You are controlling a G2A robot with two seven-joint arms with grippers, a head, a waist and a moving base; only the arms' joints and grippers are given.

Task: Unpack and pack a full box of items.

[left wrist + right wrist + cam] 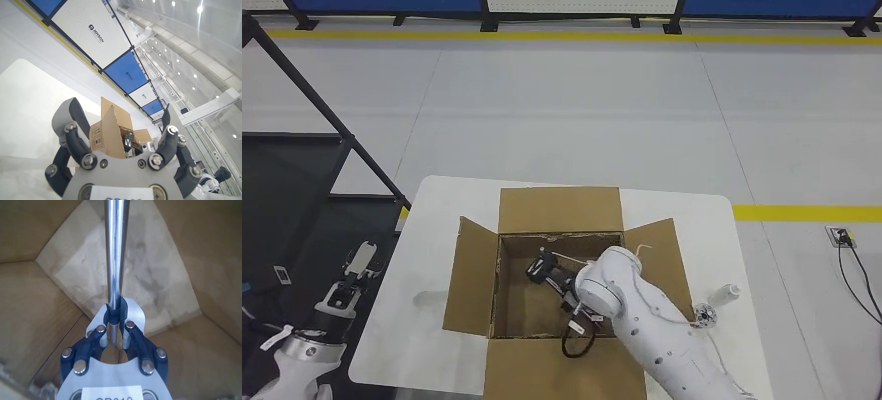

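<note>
An open cardboard box (474,278) stands on the white table (432,230), flaps folded out. My right arm reaches down inside it; the right gripper (115,310) is shut on a shiny metal rod (115,247) that points toward the bare box floor (151,279). In the top view the right gripper sits inside the box near its middle. My left gripper (122,115) is open with nothing between its fingers, held off the table's left edge (354,268), facing forward and slightly up.
A small clear bottle (724,294) and a round sparkly object (704,316) lie on the table to the right of the box. A dark frame and black floor area border the table's left side.
</note>
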